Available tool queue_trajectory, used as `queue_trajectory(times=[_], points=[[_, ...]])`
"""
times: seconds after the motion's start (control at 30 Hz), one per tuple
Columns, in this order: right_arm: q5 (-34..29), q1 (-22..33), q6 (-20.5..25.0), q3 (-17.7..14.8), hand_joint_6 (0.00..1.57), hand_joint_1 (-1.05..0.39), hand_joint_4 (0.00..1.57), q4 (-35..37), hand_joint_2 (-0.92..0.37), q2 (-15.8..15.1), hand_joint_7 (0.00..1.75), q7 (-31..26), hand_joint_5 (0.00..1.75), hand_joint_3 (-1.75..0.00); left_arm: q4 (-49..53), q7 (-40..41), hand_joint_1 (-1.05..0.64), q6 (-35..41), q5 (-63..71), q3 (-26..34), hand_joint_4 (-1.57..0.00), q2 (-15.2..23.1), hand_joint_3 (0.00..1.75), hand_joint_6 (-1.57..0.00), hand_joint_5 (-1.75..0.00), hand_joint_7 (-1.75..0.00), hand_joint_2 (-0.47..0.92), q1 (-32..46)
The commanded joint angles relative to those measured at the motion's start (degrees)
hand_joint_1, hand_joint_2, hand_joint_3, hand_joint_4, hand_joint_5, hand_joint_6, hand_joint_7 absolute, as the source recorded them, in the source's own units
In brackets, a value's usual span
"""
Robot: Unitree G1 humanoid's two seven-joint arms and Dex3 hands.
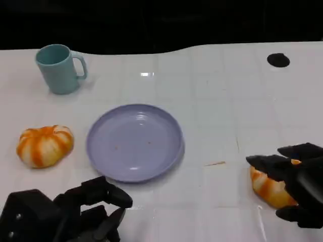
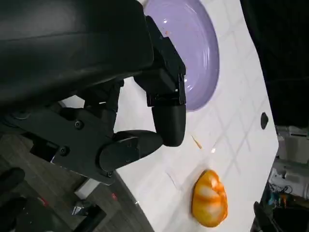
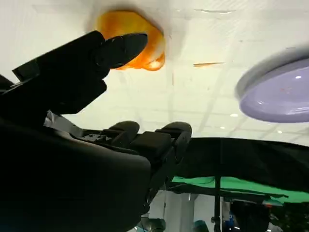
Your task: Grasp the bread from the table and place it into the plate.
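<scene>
A lilac plate [image 1: 133, 141] lies empty at the table's middle. An orange-and-white striped bread [image 1: 44, 145] sits to the plate's left. A second such bread [image 1: 265, 187] lies on the table at the right, partly covered by my right hand [image 1: 298, 184]. That hand hovers over it with fingers spread; in the right wrist view one finger [image 3: 118, 48] reaches across the bread [image 3: 149, 36] while the others stay apart, and the plate [image 3: 280, 92] shows beyond. My left hand [image 1: 75, 212] sits near the front edge, holding nothing. The left wrist view shows the plate [image 2: 193, 53] and the right bread [image 2: 210, 198].
A teal mug [image 1: 58, 68] stands at the back left. A black round mark [image 1: 278, 60] lies at the back right. A thin brown sliver [image 1: 215, 163] lies between the plate and the right bread. The table's far edge meets darkness.
</scene>
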Motion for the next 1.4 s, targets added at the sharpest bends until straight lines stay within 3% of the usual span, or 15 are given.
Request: queue_trajectory(times=[0.03, 0.63, 0.93, 1.17, 1.37, 1.4], points=[[-1.54, -1.30, 1.13, 0.21, 0.37, -0.39, 0.18, 0.81, -0.71, -1.37, 0.00, 1.88, 0.24, -0.03, 0.31, -0.14, -0.26, -0.44, 0.21, 0.06, -0.63, 0.44, 0.78, -0.62, -1.75, -1.30, 0.73, -0.06], [-0.62, -10.33, 3.08, 4.84, 0.40, -0.36, 0.22, 18.09, -0.78, -1.33, 0.02, 2.56, 0.23, -0.02, -0.56, 0.14, -0.28, -0.15, 0.56, -0.20, -0.66, 0.55, 0.77, -0.63, -1.75, -1.30, 0.72, 0.37], [4.08, -16.19, 3.69, 7.54, 0.45, -0.35, 0.28, 30.70, -0.85, 0.09, 0.02, -1.21, 0.21, -0.03, -1.17, 0.29, -0.29, 0.17, 0.24, -0.09, -0.67, 0.32, 0.77, -0.63, -1.75, -1.29, 0.72, 0.77], [7.26, -20.85, 6.52, 9.62, 0.49, -0.38, 0.31, 38.22, -0.92, 1.07, 0.02, -0.12, 0.18, -0.06, -2.19, 0.49, -0.29, 1.22, 0.01, 0.14, -0.67, 0.24, 0.77, -0.65, -1.75, -1.28, 0.72, 1.08], [10.31, -23.21, 8.63, 9.68, 0.58, -0.38, 0.42, 42.01, -0.92, 2.29, 0.05, -2.62, 0.20, -0.13, -2.91, 0.49, -0.30, 1.77, -0.14, 0.26, -0.66, 0.13, 0.75, -0.66, -1.75, -1.26, 0.72, 1.29], [10.21, -23.47, 9.00, 9.55, 0.65, -0.38, 0.52, 42.61, -0.92, 2.74, 0.07, -4.67, 0.21, -0.15, -2.91, 0.46, -0.30, 1.53, 0.01, 0.19, -0.66, 0.17, 0.75, -0.66, -1.75, -1.25, 0.72, 1.35]])
